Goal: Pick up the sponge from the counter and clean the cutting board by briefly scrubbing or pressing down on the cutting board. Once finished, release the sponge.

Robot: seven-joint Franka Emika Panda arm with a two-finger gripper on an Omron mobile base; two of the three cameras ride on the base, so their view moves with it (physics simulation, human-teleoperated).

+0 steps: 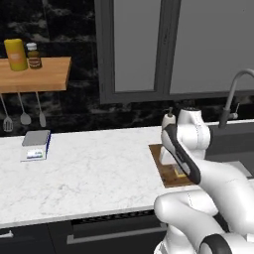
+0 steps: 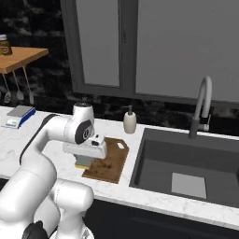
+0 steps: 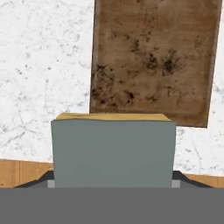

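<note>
My gripper (image 3: pixel 112 181) is shut on the sponge (image 3: pixel 113 148), a grey-green block with a yellow edge that fills the gap between the fingers. Beyond it lies the brown cutting board (image 3: pixel 153 57), marked with dark stains, on the white marble counter (image 3: pixel 39 65). From the right base view, the gripper (image 2: pixel 86 161) holds the sponge (image 2: pixel 84 163) low at the left near edge of the cutting board (image 2: pixel 112 161). I cannot tell whether the sponge touches the board. In the left base view the arm hides most of the cutting board (image 1: pixel 161 156).
A dark sink (image 2: pixel 186 172) with a curved faucet (image 2: pixel 200 107) lies right of the board. A soap dispenser (image 2: pixel 130 121) stands behind the board. A grey scale (image 1: pixel 35 145) sits far left on the counter (image 1: pixel 99 168), under a wooden wall shelf (image 1: pixel 34 74).
</note>
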